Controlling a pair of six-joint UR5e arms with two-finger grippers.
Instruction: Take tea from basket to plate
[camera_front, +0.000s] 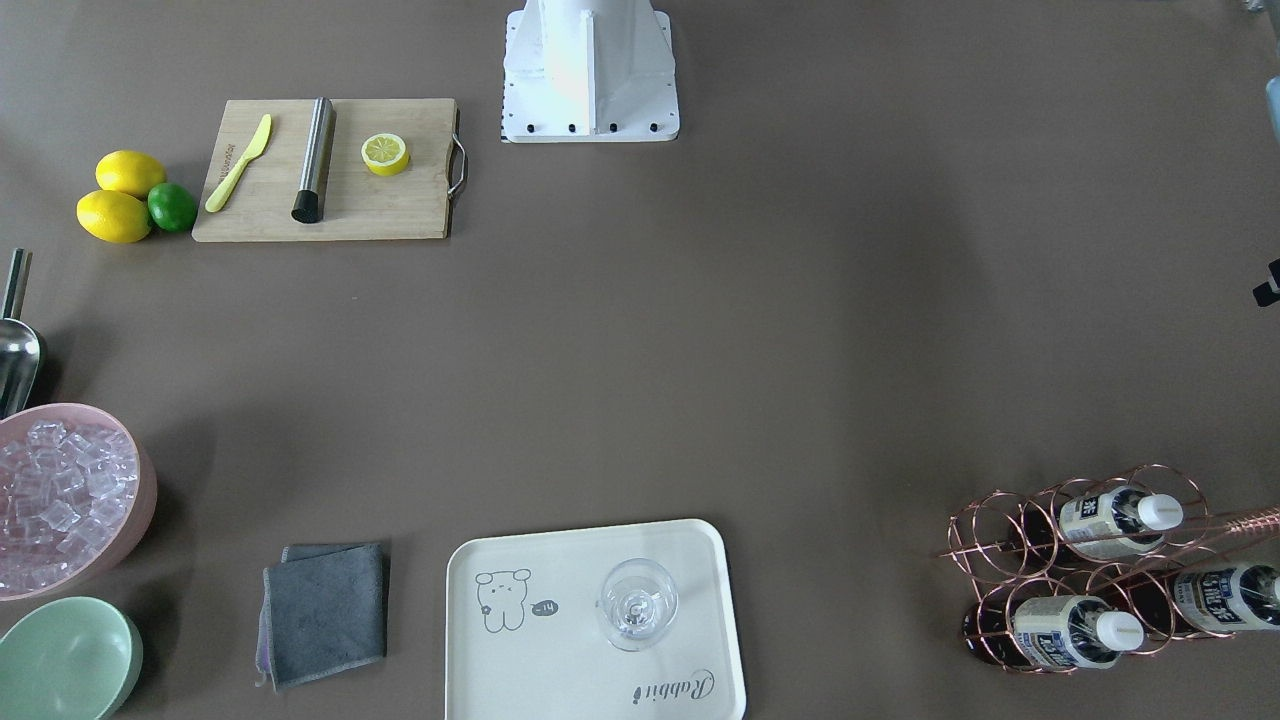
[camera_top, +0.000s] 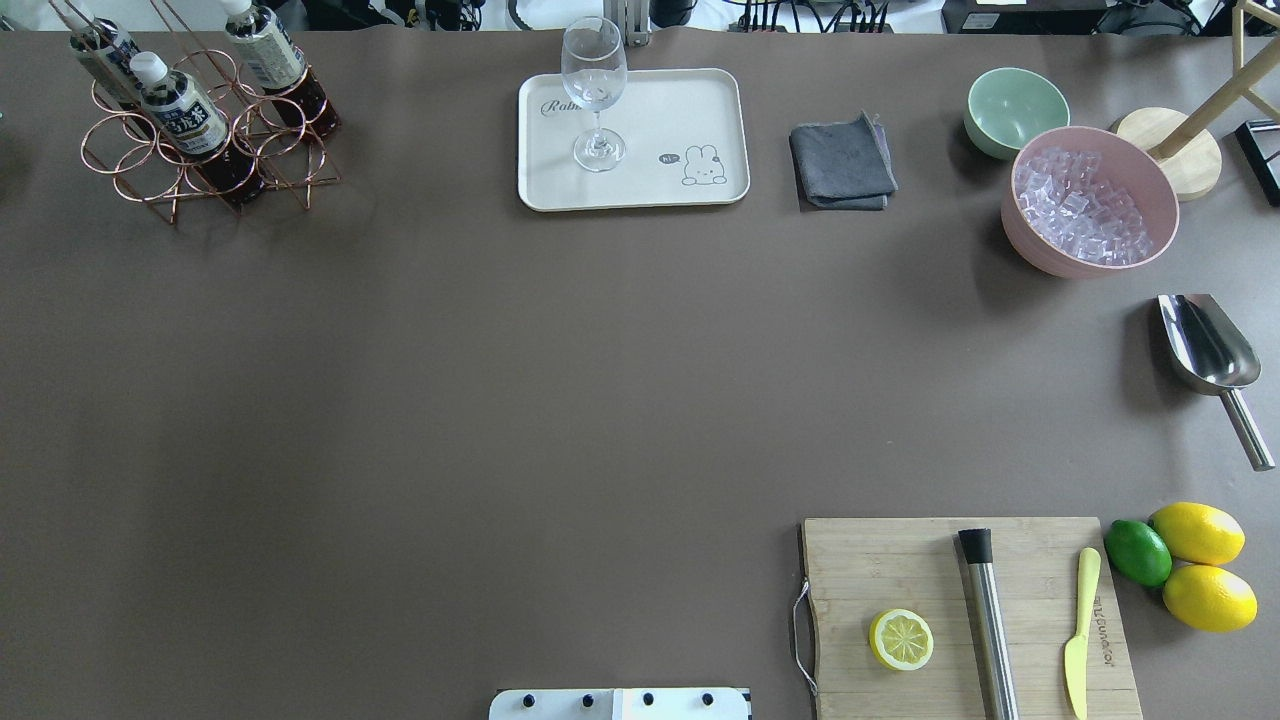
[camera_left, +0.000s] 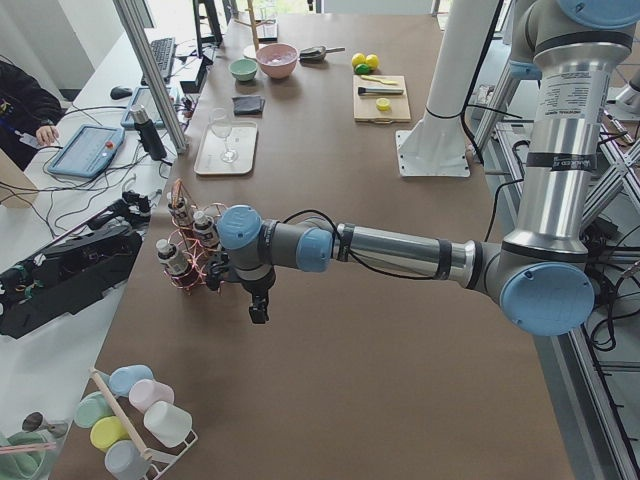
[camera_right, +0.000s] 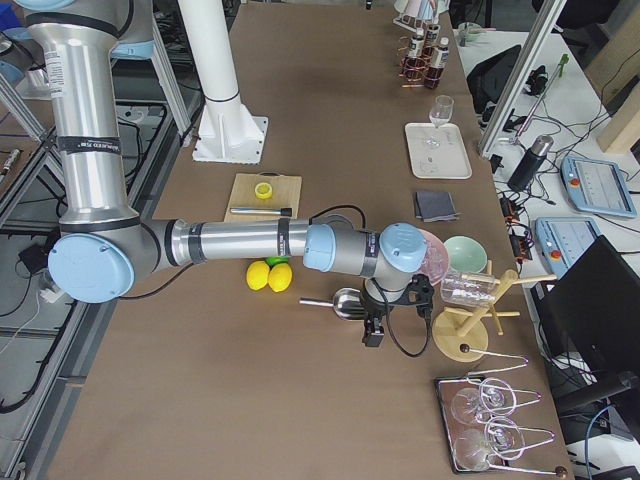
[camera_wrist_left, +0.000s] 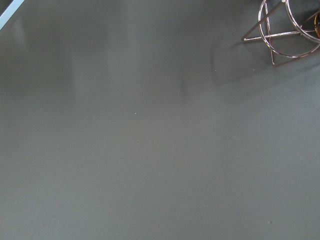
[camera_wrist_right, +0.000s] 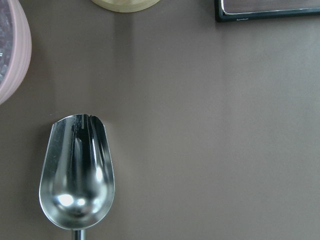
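Inside basket (camera_top: 200, 160), at worktop (camera_top: 500, 400) far-left corner in overhead view: three tea bottles (camera_top: 185, 112) stood in ring cells, white caps up. Plate (camera_top: 650, 185) lay well apart from basket, along same far edge, with stemmed glass (camera_top: 595, 90) upright on it. Left arm (camera_left: 400, 250) reached low across worktop; left jaws hung near basket, not touching it, spread impossible to tell. Right arm (camera_right: 240, 240) reached toward end opposite basket; right jaws hung by metal scoop (camera_wrist_right: 77, 175), spread impossible to tell.
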